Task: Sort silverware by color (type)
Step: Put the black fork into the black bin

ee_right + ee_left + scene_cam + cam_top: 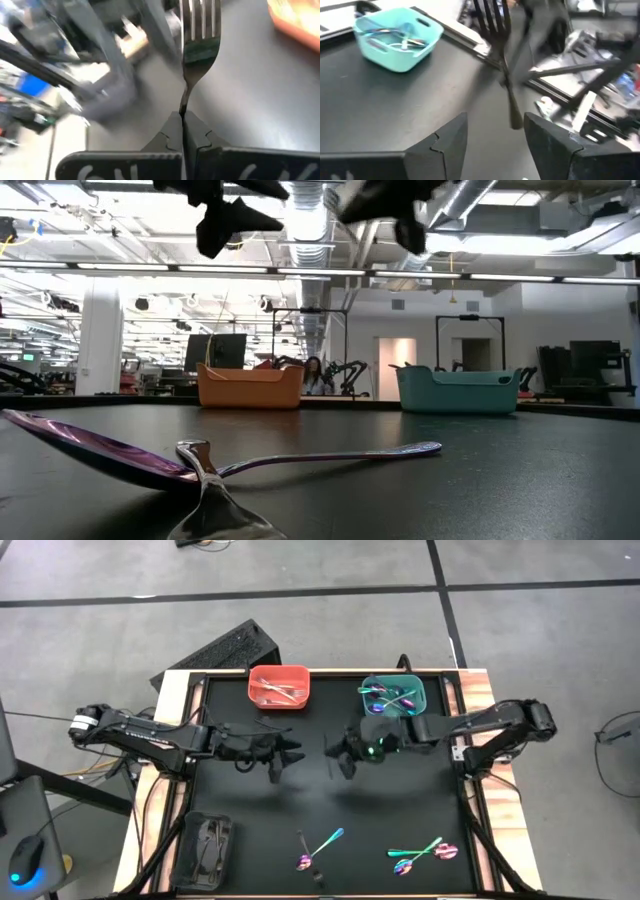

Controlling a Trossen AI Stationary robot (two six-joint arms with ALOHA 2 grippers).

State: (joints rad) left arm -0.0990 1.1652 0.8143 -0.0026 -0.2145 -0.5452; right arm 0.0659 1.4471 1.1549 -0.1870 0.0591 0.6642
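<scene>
My right gripper (183, 116) (338, 755) hangs above the middle of the table, shut on a black fork (200, 50). My left gripper (495, 122) (290, 758) faces it from the left, open. In the left wrist view the fork's (501, 45) thin end (515, 120) shows before the gap between my left fingers; no touch shows. Iridescent purple spoons (322, 846) (420, 854) lie flat on the mat near the front edge. In the low view a purple spoon (100, 452) and a fork (215, 500) lie close to the camera. My right gripper pinches the black fork's handle just behind the neck (184, 106) between its two fingers. The rest of the handle sticks out past them. The tines (200, 20) point away from the fingers. The fork is lifted clear of the table.
A red bin (300, 700) with silver pieces stands at the far edge, a teal bin (418, 708) with purple pieces to its right. A black bin (188, 855) sits at the near left corner. A black box lies beyond the table's far left corner.
</scene>
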